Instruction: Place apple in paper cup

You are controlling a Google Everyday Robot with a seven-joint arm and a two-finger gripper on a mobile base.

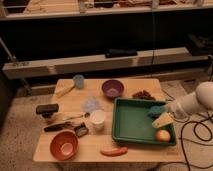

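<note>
The apple (pixel 162 135), small and yellow-orange with a reddish blush, lies in the near right corner of the green tray (pixel 131 127). The white paper cup (pixel 97 120) stands upright on the wooden table just left of the tray. My white arm comes in from the right, and the gripper (pixel 169 109) hovers over the tray's right edge, above and slightly behind the apple, close to a pale yellow wedge (pixel 162 120) and a teal block (pixel 156 111). The cup is well to the left of the gripper.
On the table stand a light blue cup (pixel 78 81), a purple bowl (pixel 112 88), an orange bowl (pixel 64 145), an orange-red sausage (pixel 114 151), a black object (pixel 47 108), dark utensils (pixel 62 126) and a dark reddish cluster (pixel 144 94). Cables lie on the floor at right.
</note>
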